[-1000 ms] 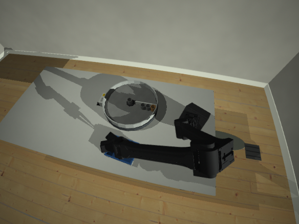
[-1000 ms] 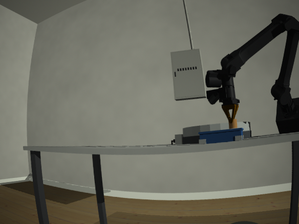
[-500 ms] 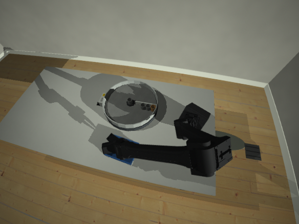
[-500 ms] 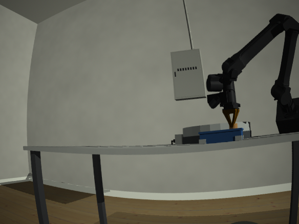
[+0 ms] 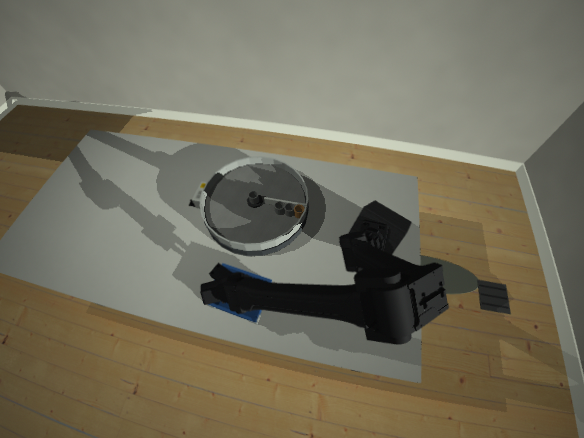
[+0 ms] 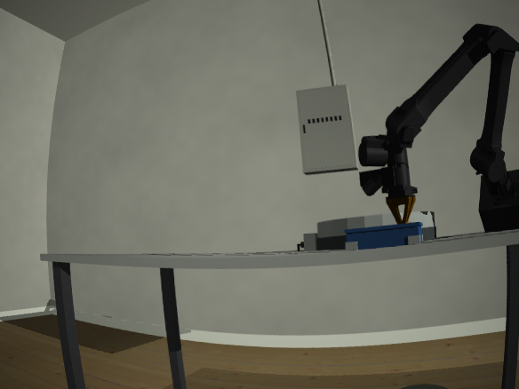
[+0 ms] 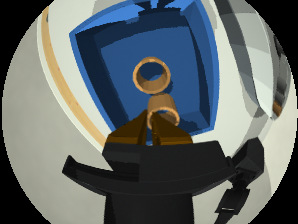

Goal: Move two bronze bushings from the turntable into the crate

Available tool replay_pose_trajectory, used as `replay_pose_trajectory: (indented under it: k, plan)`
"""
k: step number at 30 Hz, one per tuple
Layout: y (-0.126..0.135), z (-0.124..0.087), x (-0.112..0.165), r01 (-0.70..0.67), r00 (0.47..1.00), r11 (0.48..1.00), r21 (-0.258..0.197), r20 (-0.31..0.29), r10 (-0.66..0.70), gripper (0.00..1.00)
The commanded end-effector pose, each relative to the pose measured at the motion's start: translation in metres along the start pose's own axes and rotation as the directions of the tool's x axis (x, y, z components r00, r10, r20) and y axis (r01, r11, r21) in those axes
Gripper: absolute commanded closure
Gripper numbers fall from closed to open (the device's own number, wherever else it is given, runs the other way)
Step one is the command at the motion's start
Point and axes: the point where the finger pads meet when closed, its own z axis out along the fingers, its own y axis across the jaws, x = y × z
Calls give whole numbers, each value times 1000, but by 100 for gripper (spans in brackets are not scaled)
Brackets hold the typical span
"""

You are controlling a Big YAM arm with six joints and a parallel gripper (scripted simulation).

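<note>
My gripper is shut on a bronze bushing and holds it low inside the blue crate. Another bronze bushing lies on the crate floor just beyond it. In the side view the gripper dips its fingertips behind the crate's rim. From above, the arm covers most of the crate. The turntable holds two dark bushings and one bronze bushing in a row near its right rim, with a dark hub at its centre.
The arm's base stands right of the turntable. A grey box hangs on a rod above the table. A small white-and-yellow block sits at the turntable's left edge.
</note>
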Motion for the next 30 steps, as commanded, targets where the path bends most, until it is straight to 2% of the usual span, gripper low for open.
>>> replay_pose_trajectory:
  k: [1, 30]
  plan:
    - [0, 9, 3, -10, 1000, 1000, 5, -13, 10, 100]
    - [3, 7, 3, -7, 1000, 1000, 4, -13, 7, 100]
